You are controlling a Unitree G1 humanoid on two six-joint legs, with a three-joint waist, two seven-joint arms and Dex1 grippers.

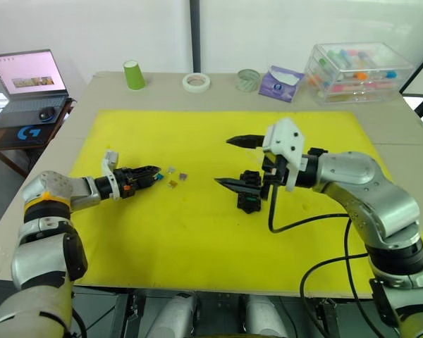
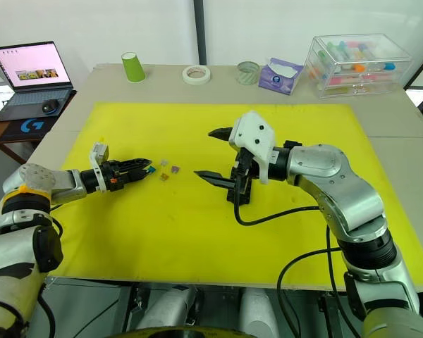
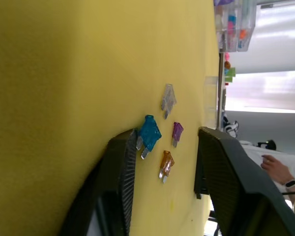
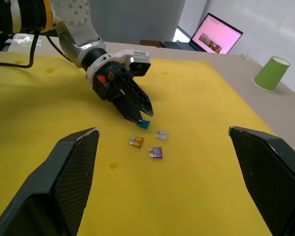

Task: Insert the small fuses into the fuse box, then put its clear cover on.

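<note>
Four small fuses lie close together on the yellow mat (image 1: 197, 232): teal (image 1: 158, 177), grey (image 1: 170, 170), purple (image 1: 183, 176) and brown (image 1: 173, 184). My left gripper (image 1: 154, 172) lies low on the mat, open. In the left wrist view the teal fuse (image 3: 148, 133) sits against the tip of one of its fingers (image 3: 119, 177). The black fuse box (image 1: 250, 196) stands mid-mat, partly hidden under my right gripper (image 1: 237, 163), which hovers wide open and empty. A faint clear rectangle (image 3: 211, 101) lies beyond the fuses; I cannot tell whether it is the clear cover.
Along the table's back edge stand a green cup (image 1: 134, 74), a tape roll (image 1: 196, 82), a round clear container (image 1: 248, 79), a purple tissue pack (image 1: 280, 83) and a large clear storage box (image 1: 358, 70). A laptop (image 1: 29, 84) sits on a side table at the left. A person's hand (image 3: 278, 169) shows far off.
</note>
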